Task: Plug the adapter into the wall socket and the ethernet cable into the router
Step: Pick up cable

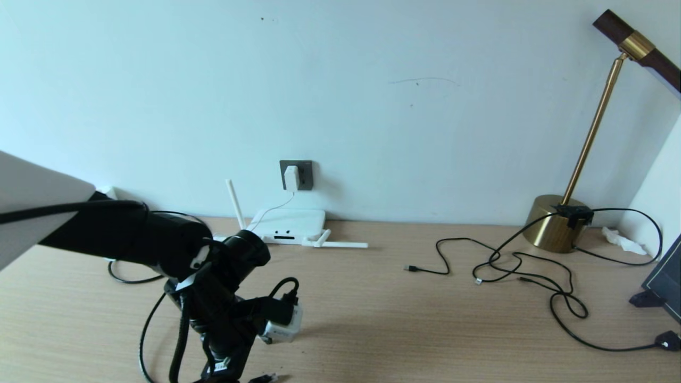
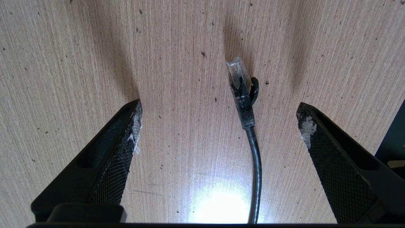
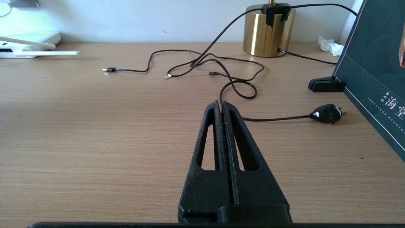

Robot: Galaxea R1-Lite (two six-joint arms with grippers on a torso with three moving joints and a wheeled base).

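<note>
Pale wall and a light wooden desk (image 1: 372,298) fill my head view: the adapter (image 1: 291,177) sits plugged into the wall socket (image 1: 304,175) low on the wall, its thin white cord dropping to the router (image 1: 290,225), which lies flat on the desk against the wall with one antenna upright and another lying along the desk. My left arm reaches over the near left part of the desk, pointing downward, and thin black cables (image 1: 511,266) sprawl on the right in front of a brass lamp (image 1: 558,226). From my left wrist, my left gripper (image 2: 218,123) hangs over the wood with its fingers (image 2: 126,133) spread wide and nothing between them gripped; the ethernet cable (image 2: 256,158) lies on the desk between them, nearer one finger, its clear-tipped plug pointing away from the wrist. From my right wrist, my right gripper (image 3: 221,106) is pressed fully together and empty, held low over the desk, with the thin cables, a black power plug (image 3: 326,113) and a dark green box (image 3: 373,72) beyond it.
</note>
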